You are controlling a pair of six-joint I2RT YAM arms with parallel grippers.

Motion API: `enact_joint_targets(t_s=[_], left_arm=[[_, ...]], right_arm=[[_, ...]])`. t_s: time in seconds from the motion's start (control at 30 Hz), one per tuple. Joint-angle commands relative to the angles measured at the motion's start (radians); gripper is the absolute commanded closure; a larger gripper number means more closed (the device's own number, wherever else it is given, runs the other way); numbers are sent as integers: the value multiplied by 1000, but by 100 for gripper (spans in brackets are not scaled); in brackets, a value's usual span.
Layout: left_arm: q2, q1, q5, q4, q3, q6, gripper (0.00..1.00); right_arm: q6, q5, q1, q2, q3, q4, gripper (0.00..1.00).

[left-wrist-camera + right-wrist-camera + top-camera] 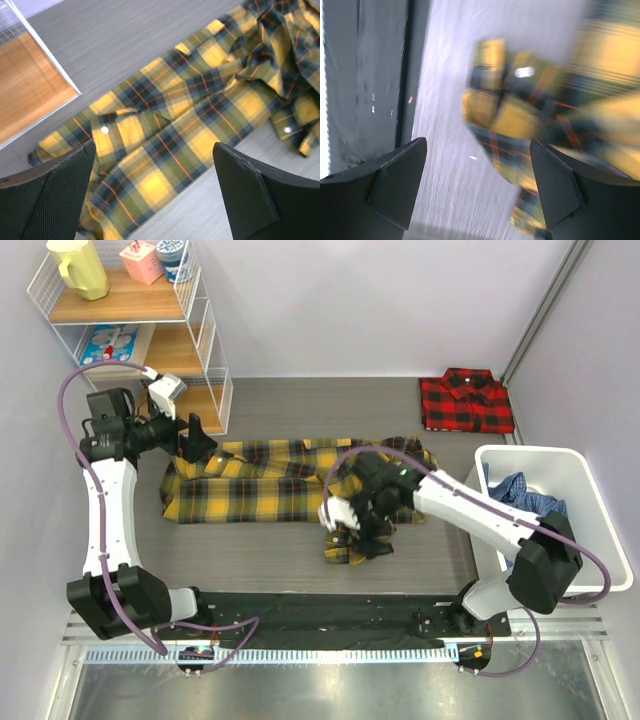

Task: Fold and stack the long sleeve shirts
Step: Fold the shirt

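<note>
The yellow plaid long sleeve shirt (270, 485) lies stretched left to right across the middle of the table, with one sleeve cuff (340, 545) bunched toward the near edge. A red-and-black shirt (466, 402) lies folded at the back right. My left gripper (205, 443) hovers open over the yellow shirt's left end. In the left wrist view the plaid cloth (200, 100) lies below the wide-apart jaws of that gripper (154, 147), untouched. My right gripper (368, 536) is open just above the cuff. In the right wrist view the blurred cuff (520, 110) lies loose beyond this gripper (477, 145).
A white wire shelf rack (130, 330) stands at the back left, its wooden board (30, 90) close to the left gripper. A white bin (590, 480) with a blue garment (525, 495) sits at the right. A black mat (330, 615) runs along the near edge.
</note>
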Motion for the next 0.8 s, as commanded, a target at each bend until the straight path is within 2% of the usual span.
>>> enact_joint_targets(t_s=[0.0,0.13,0.23,0.37,0.47,0.5,0.57,0.6,0.67,0.7,0.77], left_arm=[[27,-3,-12,-108,110,-28,0],[-6,0,-111,-116,97,-28,0],[-120,2,-215,34,-15,-128,0],[-186,0,-223,17,-54,-139,0],[-197,0,-224,-36,-52,-131,0],[-197,0,-194,-56,-48,-91,0],[-200,2,-122,-131,-18,-35,0],[-204,0,-99,-141,-14,-12,0],[-220,-1,-57,-139,-17,-5,0],[-223,-1,-42,-145,-17,5,0],[-223,-6,33,-200,-20,68,0]], right_arm=[[-166,181,133,-16,-170,108,11],[-191,279,212,36,-273,231,11],[-189,315,220,110,-288,299,13],[-182,362,223,163,-296,411,17],[-185,379,230,191,-276,392,37],[-198,388,232,197,-276,386,58],[-197,396,232,193,-256,353,75],[-176,378,227,168,-196,327,86],[-160,229,181,142,-84,195,95],[-142,169,151,136,52,158,99],[-125,-20,51,145,189,60,99]])
